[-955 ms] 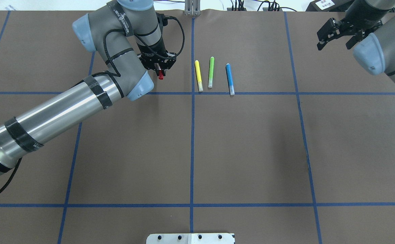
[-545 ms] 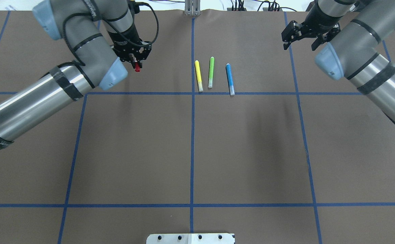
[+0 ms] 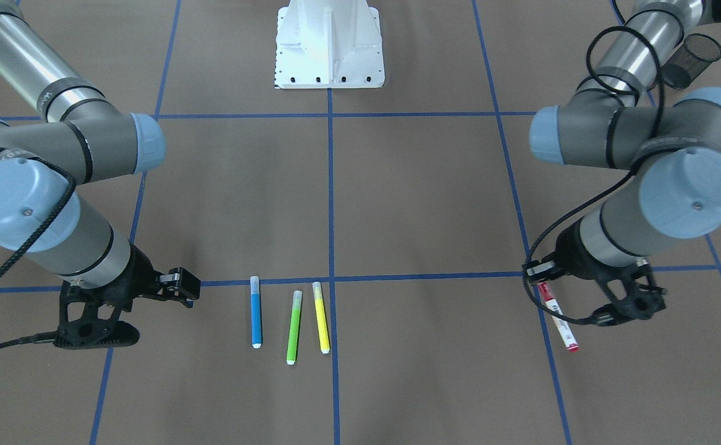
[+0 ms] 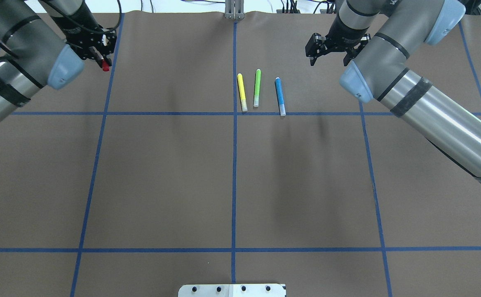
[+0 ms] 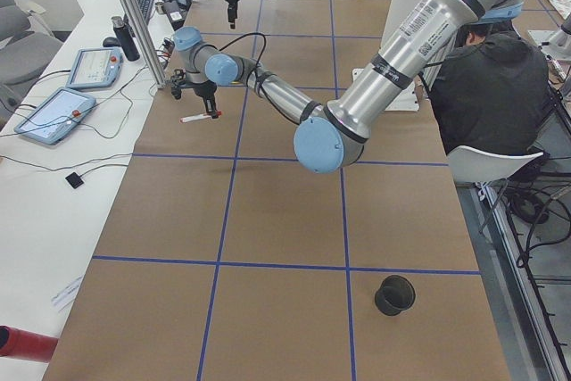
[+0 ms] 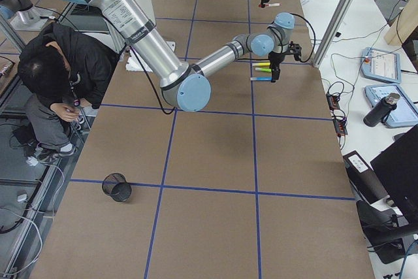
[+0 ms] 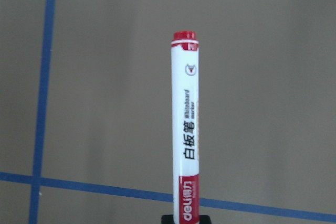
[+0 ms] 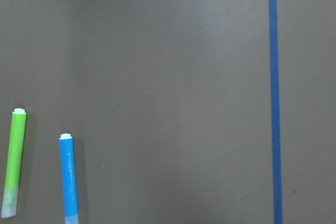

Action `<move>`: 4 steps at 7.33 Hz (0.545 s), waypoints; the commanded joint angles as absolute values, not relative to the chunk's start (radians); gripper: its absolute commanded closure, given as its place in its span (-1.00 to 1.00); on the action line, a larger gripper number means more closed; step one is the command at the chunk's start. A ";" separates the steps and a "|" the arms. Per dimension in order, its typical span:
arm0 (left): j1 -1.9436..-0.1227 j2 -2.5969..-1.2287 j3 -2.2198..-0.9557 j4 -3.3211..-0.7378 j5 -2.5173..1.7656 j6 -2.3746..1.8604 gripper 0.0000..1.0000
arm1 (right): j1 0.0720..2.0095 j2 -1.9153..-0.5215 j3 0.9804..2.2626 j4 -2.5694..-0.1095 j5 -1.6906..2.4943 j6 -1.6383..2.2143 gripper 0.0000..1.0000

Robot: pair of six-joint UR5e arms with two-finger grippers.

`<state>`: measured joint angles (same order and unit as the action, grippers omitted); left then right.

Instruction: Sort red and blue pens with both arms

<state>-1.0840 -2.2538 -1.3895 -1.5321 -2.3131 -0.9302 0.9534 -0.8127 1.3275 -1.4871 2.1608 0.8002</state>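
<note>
So, we had the left gripper [image 4: 99, 53] clamped on the red pen [image 4: 105, 66], pinching it at the fat cap end so the white printed barrel and the little red tail stuck out past it. In the left wrist view the pen ran straight up the middle of the frame with the brown table cover [image 4: 162, 185] behind it. It looked held off the surface, at a tilt. That put the red pen well apart from the blue pen [image 4: 280, 97], way off on the robot's left side of it.

The blue pen lay flat, pale cap toward the robot, with the cap end over a blue tape line [image 4: 327, 113]. Just beside it on the robot's left lay the green marker [image 4: 256, 88], then the yellow marker [image 4: 242, 92], all three roughly parallel and not touching.

The right gripper [image 4: 331, 51] hung near the blue pen, a bit farther from the robot and to the pen's right. Its jaws were spread wide with nothing between them.
</note>
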 commanded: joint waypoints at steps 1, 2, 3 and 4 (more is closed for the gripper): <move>-1.162 -2.177 -1.460 -1.506 -2.326 -0.844 1.00 | 0.885 -0.776 1.295 -1.485 2.117 0.811 -0.93; -1.187 -2.151 -1.495 -1.494 -2.333 -0.841 1.00 | 0.856 -0.753 1.258 -1.485 2.093 0.819 -0.93; -1.190 -2.143 -1.526 -1.455 -2.338 -0.830 1.00 | 0.844 -0.747 1.243 -1.485 2.089 0.824 -0.85; -1.199 -2.114 -1.581 -1.398 -2.339 -0.806 1.00 | 0.830 -0.742 1.235 -1.483 2.083 0.827 -0.77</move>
